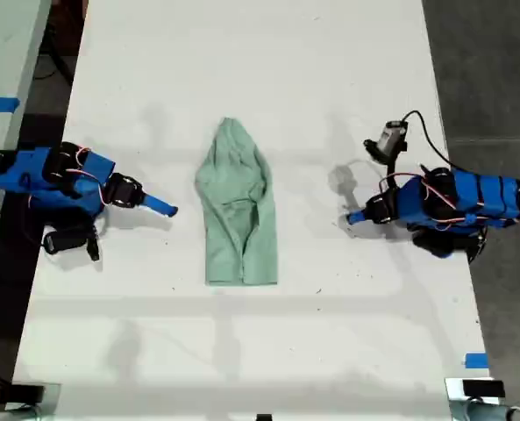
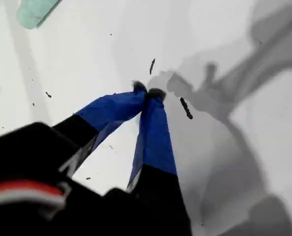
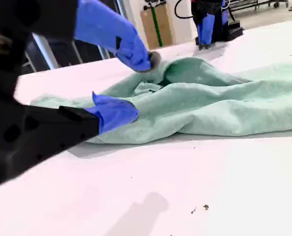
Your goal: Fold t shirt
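t shirt: centre of exterior view, on table, sides folded inward into a strip | my first end effector: clenched, empty, exterior view's right | my second end effector: released, low beside shirt, apparently poised for next fold

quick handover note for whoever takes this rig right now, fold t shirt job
My first gripper: shut, empty, tips near the bare table, at the exterior view's right.
My second gripper: open, empty, beside the t shirt at the exterior view's left, not touching it.
T shirt: mid-table, already gathered into a narrow, wrinkled strip, both sides turned in.
Left: probably a final fold end to end, plus smoothing.
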`<state>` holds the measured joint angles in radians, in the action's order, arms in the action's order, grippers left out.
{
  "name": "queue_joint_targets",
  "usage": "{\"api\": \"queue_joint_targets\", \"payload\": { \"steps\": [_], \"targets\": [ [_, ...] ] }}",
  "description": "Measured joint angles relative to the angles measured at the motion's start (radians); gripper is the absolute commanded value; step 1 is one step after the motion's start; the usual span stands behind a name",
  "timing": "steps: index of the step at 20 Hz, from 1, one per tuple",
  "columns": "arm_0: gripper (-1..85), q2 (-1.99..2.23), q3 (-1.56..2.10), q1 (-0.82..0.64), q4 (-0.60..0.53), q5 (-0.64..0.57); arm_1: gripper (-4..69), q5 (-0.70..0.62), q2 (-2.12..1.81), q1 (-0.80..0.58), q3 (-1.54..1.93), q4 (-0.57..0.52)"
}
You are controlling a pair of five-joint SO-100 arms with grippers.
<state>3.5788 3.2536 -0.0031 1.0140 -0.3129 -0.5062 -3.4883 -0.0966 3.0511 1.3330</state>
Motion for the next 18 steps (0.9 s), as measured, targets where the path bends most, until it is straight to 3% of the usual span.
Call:
{"api": "queue_joint_targets", "payload": {
  "steps": [2, 3, 4, 5, 6, 9, 12, 15, 16, 18],
  "targets": [
    [14.1, 0.0, 0.0, -0.025, 0.0, 0.025, 1.1, 0.0, 0.0, 0.0, 0.0, 0.0],
    [22.1, 0.0, 0.0, -0.029, 0.0, 0.08, 1.1, 0.0, 0.0, 0.008, 0.0, 0.0],
    [22.0, 0.002, 0.0, -0.008, 0.0, 0.169, 1.1, 0.0, 0.0, 0.012, 0.0, 0.0],
    [6.8, 0.003, 0.0, 0.018, 0.0, 0.265, 1.1, 0.0, 0.0, 0.015, 0.0, 0.0],
    [-0.3, 0.005, 0.0, 0.029, -0.003, 0.333, 1.0, 0.005, 0.0, 0.017, 0.0, 0.0],
    [-0.3, 0.008, 0.0, 0.067, -0.028, 0.341, 3.5, 0.071, 0.0, 0.077, 0.0, 0.0],
    [-0.3, 0.008, 0.0, 0.103, -0.044, 0.368, 5.9, 0.273, 0.0, 0.123, 0.0, -0.002],
    [-0.3, -0.006, -0.028, 0.089, -0.084, 0.439, 10.8, 0.252, 0.048, 0.135, -0.058, -0.095],
    [1.8, -0.051, -0.098, 0.072, -0.083, 0.439, 12.5, 0.253, 0.172, 0.129, -0.138, -0.141],
    [16.8, -0.379, -0.331, 0.021, -0.063, 0.408, 20.4, 0.255, 0.577, 0.133, -0.428, -0.166]
  ]
}}
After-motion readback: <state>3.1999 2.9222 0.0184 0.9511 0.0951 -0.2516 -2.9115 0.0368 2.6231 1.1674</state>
